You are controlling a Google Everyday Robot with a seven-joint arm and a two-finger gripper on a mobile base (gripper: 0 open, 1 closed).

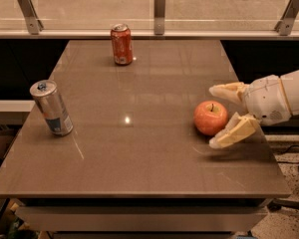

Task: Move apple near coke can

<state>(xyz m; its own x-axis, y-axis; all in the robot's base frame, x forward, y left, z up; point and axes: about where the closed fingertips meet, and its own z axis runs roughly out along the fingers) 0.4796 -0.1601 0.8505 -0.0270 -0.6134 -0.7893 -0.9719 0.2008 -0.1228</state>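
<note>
The red-orange apple (210, 117) sits on the brown table (139, 148) at the right side. The red coke can (121, 45) stands upright at the far middle of the table, well away from the apple. My gripper (217, 116) comes in from the right edge, open, with one cream finger behind the apple and the other in front of it, so the apple lies between the fingers. The fingers are starting to close on it.
A taller silver can with blue markings (52, 107) stands at the left side of the table. A glass barrier with metal posts (159, 4) runs along the far edge. The table's right edge is close under my arm.
</note>
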